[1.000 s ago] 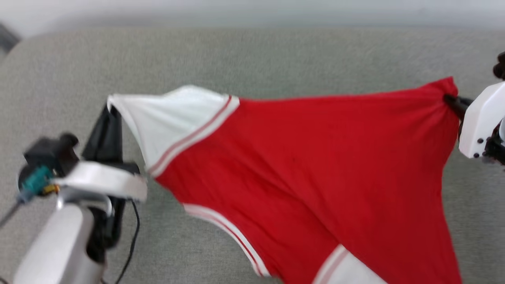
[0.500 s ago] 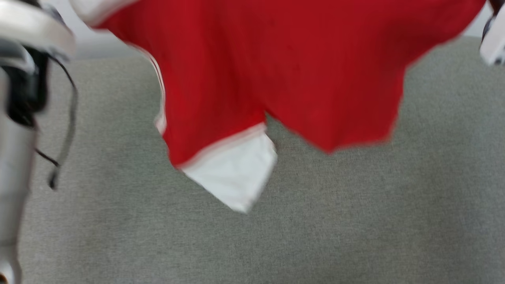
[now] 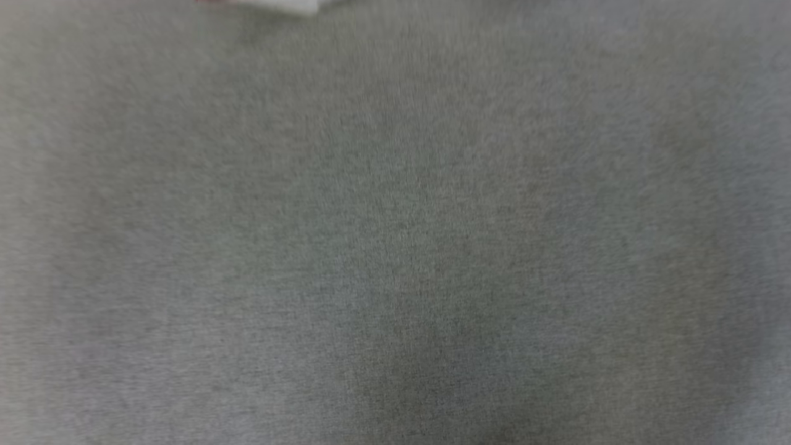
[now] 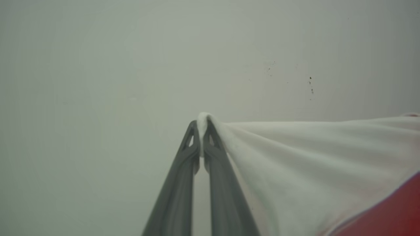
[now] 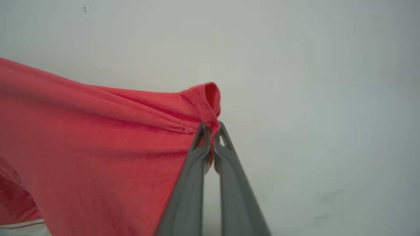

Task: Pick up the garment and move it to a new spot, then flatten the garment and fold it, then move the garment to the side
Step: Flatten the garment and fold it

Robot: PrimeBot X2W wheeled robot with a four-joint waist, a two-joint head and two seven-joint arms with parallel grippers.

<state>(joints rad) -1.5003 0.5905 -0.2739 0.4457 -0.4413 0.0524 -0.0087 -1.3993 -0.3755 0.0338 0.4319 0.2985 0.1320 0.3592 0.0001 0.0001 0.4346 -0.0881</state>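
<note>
A wide grey cloth surface (image 3: 395, 247) lies blurred in the head view, open from 9 to 3 o'clock. A pale wall (image 4: 98, 59) backs both wrist views, with free room beyond the fingertips. The garment (image 5: 82, 141) is held up and stretched. In the right wrist view its red body runs out to 9 o'clock. In the left wrist view its white sleeve runs to 3 o'clock, with red at 4. The right gripper (image 5: 211, 136) is clamped on a red corner, and the left gripper (image 4: 200, 136) on the sleeve's tip. A white scrap (image 3: 278, 5) touches the head view's 12 o'clock edge.
</note>
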